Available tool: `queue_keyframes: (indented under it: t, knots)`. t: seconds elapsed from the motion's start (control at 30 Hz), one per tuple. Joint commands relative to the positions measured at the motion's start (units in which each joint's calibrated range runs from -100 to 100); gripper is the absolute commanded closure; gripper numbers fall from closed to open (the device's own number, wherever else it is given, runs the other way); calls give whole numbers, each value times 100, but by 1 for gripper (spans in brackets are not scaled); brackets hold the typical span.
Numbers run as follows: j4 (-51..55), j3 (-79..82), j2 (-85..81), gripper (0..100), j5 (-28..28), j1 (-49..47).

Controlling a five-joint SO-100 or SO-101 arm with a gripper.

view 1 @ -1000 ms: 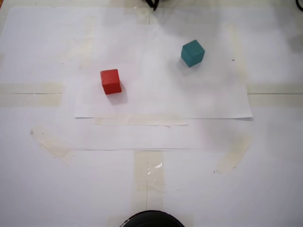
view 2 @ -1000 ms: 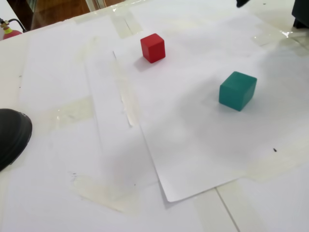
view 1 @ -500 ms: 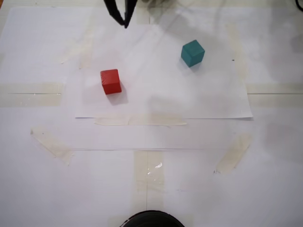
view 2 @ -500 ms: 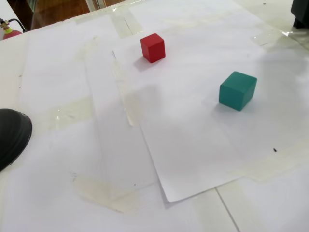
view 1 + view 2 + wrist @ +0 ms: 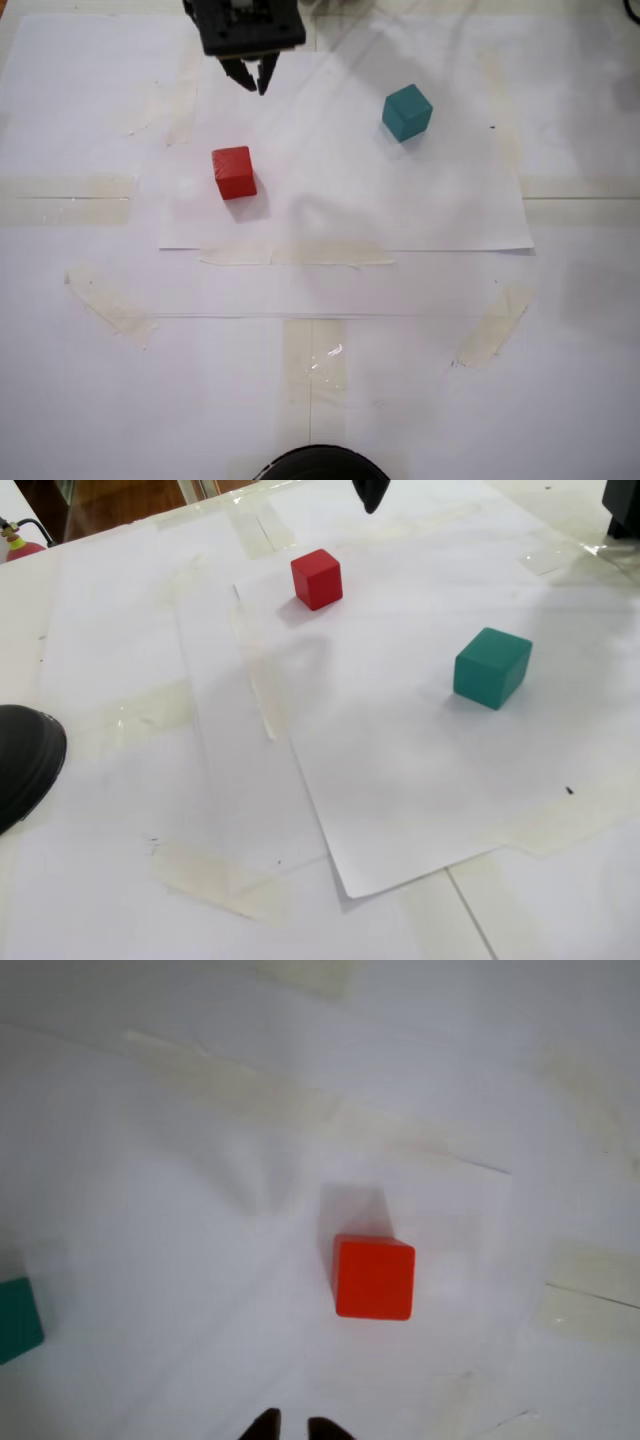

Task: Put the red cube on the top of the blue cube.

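Pincer [image 5: 255, 82]: mine, empty, tips nearly together, hovering short of red cube | red cube [image 5: 234, 172]: ungrasped on white paper sheet [image 5: 400, 200] | teal cube [image 5: 407, 111]: well apart, top bare | progress: grasp, carry, stacking all outstanding

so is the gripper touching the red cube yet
Apart. In a fixed view the gripper hangs clear of the red cube, bare paper between them; the wrist view shows the same gap.

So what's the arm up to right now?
Gripper nearly closed, empty, short of the red cube. Blue cube sits apart. Nothing between them.
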Motion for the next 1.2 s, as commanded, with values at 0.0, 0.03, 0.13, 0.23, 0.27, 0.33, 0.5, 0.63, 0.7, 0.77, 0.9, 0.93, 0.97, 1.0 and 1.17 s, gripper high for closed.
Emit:
queue_keyframes:
  t: [0.0, 0.03, 0.13, 0.23, 0.27, 0.33, 0.5, 0.63, 0.7, 0.77, 0.9, 0.93, 0.97, 1.0, 1.17]
  knots:
    - [-97, -529, 22, 87, -122, -49]
    - [-113, -538, 48, 86, -142, -49]
    - [-195, -593, 159, 83, -186, -87]
    - [-301, -620, 331, 79, -254, -155]
    - [-358, -629, 408, 78, -264, -178]
    - [-488, -684, 597, 76, -288, -216]
    - [-798, -829, 940, 73, -176, -254]
    - [-872, -974, 1181, 73, -93, -170]
    - [-872, -1101, 1301, 73, -49, -132]
    - [-872, -1219, 1429, 73, -20, -102]
    - [-888, -1455, 1678, 73, 39, -19]
    - [-880, -1528, 1747, 73, 54, -4]
    - [-855, -1600, 1807, 73, 59, 19]
    - [-839, -1655, 1867, 73, 63, 42]
    - [-872, -1700, 2056, 73, 78, 95]
